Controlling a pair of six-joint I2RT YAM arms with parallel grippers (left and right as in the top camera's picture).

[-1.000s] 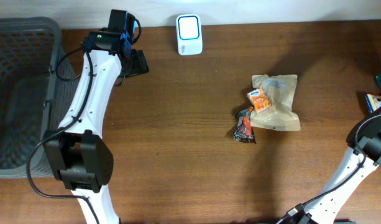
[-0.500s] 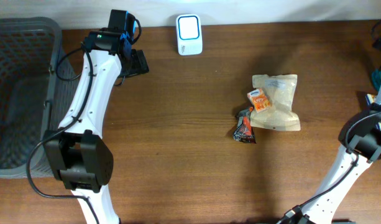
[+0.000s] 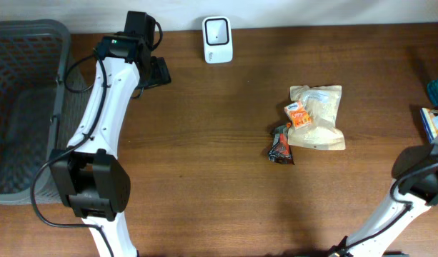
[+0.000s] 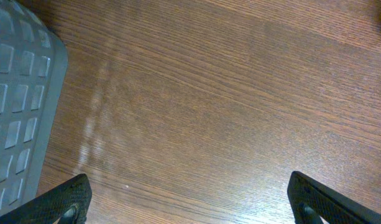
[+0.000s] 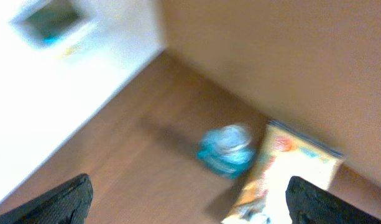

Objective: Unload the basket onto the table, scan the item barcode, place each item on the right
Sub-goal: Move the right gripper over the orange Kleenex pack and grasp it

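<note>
Lying flat: tan crinkled pouch (image 3: 320, 123), orange patch at edge (small dark packet (image 3: 280, 147) touching); both arms' jaws wide, empty.

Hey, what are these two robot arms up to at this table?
They are set up to scan barcodes, but neither holds anything right now. The left gripper hangs open over bare table beside a grey basket. The right gripper is open too; its blurry camera shows a teal item and a yellow packet. The white scanner stands at the far edge. A beige pouch, a small orange packet and a dark packet lie untouched.
</note>
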